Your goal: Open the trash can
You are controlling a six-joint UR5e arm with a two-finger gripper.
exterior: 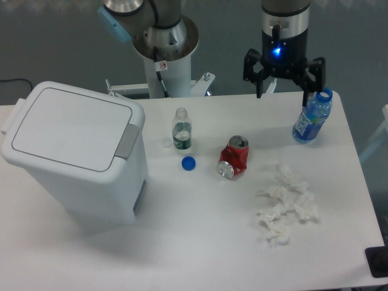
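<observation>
The trash can point(76, 151) is a large white bin standing on the left of the table, its flat lid down and a grey latch tab point(127, 142) on its right side. My gripper point(284, 91) hangs above the table's far right, well away from the can, fingers spread open with nothing between them. A blue light glows on its body.
A small clear bottle point(181, 129) stands mid-table with its blue cap point(188, 163) lying beside it. A crushed red can point(234, 157) lies to the right. A blue bottle point(312, 116) stands just right of the gripper. Crumpled white tissues point(285, 206) lie front right.
</observation>
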